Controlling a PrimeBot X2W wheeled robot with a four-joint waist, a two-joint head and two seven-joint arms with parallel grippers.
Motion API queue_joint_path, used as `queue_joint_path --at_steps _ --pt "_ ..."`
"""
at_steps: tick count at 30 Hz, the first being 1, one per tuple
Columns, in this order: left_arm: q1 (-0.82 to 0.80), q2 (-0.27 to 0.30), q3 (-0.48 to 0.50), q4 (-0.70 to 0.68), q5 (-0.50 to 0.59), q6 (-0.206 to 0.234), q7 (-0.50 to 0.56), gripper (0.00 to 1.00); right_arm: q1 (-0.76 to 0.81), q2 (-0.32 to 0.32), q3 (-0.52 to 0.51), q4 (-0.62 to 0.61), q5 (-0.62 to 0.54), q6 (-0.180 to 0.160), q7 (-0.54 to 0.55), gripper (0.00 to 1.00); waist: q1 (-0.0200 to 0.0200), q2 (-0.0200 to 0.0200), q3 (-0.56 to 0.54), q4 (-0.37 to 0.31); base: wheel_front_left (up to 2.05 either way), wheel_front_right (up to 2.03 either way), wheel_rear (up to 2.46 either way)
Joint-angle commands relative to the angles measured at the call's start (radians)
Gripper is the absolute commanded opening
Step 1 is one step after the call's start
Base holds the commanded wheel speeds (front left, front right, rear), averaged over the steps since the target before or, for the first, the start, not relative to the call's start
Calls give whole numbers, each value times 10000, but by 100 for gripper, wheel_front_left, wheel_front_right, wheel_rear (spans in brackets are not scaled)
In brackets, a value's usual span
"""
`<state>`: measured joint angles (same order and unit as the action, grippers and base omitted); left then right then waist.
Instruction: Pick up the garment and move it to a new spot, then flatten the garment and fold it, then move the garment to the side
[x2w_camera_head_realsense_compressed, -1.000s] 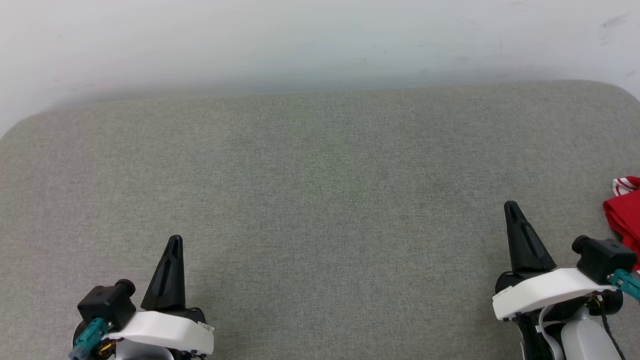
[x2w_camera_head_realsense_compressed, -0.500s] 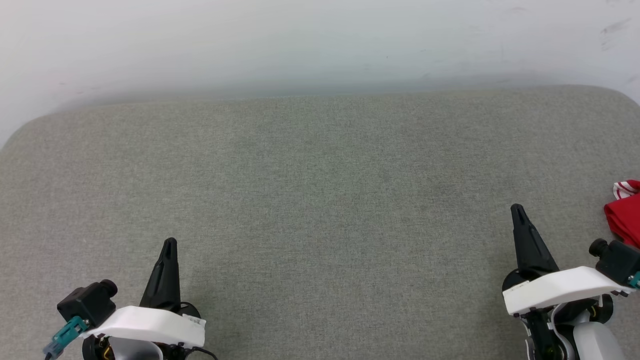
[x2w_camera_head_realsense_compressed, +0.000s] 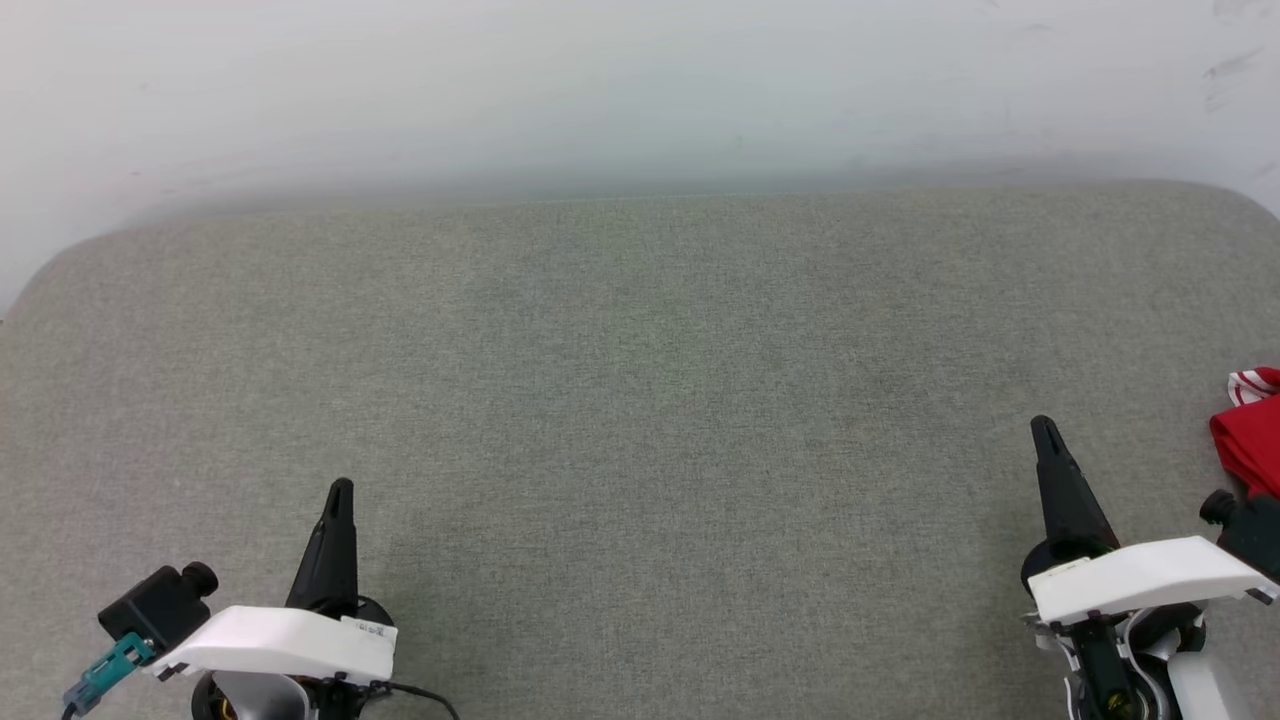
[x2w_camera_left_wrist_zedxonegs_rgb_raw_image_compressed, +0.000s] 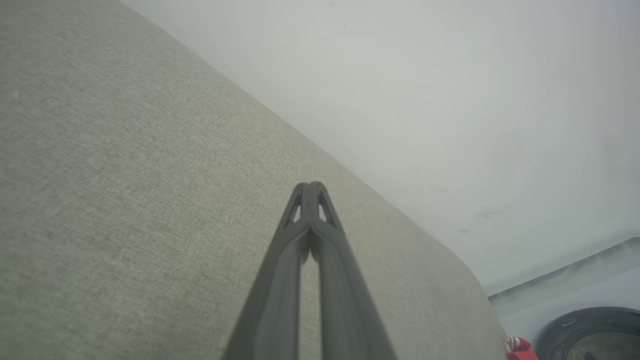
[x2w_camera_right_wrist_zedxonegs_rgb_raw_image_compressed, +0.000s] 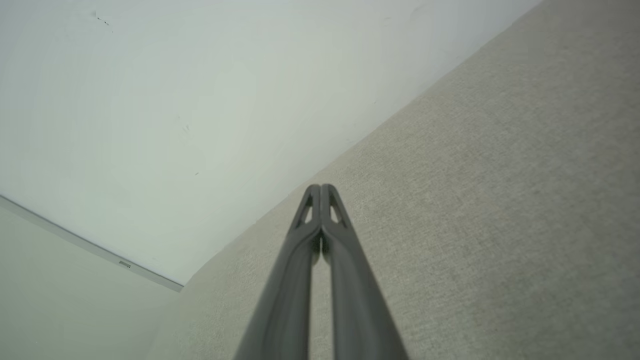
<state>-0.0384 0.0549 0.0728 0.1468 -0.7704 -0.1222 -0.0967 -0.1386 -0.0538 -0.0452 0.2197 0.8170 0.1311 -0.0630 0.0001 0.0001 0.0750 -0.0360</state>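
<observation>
Left gripper (x2w_camera_head_realsense_compressed: 340, 487) and right gripper (x2w_camera_head_realsense_compressed: 1042, 424) point forward, closed, empty.

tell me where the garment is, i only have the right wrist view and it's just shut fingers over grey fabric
Observer: In the head view the garment lies at the far right edge of the grey cushion, to the right of the right gripper, and is partly cut off by the frame.
Operator: are the fingers touching it
Observer: No. Bare cushion shows between the fingertips and the red cloth.
Operator: and the left side
Observer: The left gripper is shut at the lower left of the head view, over bare cushion, far from the garment.
</observation>
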Motion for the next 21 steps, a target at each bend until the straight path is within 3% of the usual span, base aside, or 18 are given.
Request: queue_joint_path --at_steps 1,21 --pt "-249 13 49 -74 -275 -34 84 0 1 -46 -34 -98 272 -1 50 0 0 -1 -8 4 0 0 0" --pt "-425 -5 172 248 -2780 -59 713 0 109 -46 -217 2 2661 -2 560 0 -1 -1 -175 88 0 0 0"
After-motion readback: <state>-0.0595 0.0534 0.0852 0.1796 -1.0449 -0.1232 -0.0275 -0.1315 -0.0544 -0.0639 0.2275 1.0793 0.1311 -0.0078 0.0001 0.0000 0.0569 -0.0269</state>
